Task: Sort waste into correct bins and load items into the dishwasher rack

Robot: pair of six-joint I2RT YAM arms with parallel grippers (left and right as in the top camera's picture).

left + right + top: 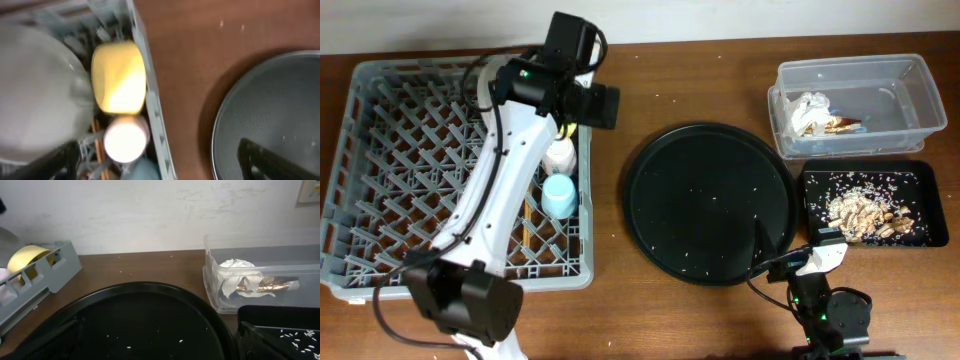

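The grey dishwasher rack (380, 130) stands at the left. In it are a yellow bowl (120, 75), a pink cup (560, 155), a light-blue cup (560, 195) and wooden chopsticks (524, 228). The pale plate (35, 90) stands beside the bowl and is hidden under the arm in the overhead view. My left gripper (588, 108) hovers open and empty above the rack's right edge (145, 75). My right gripper (800, 262) is open and empty, above the round tray's near right rim. The clear tub (910, 80) holds a crumpled napkin (810, 112). The small black tray (920, 180) holds brown scraps (865, 215).
The large round black tray (710, 205) lies in the middle with a few white crumbs on it. It also shows in the right wrist view (140, 325), with the clear tub (215, 287) behind it at the right. Bare wooden tabletop (700, 80) lies between rack and tub.
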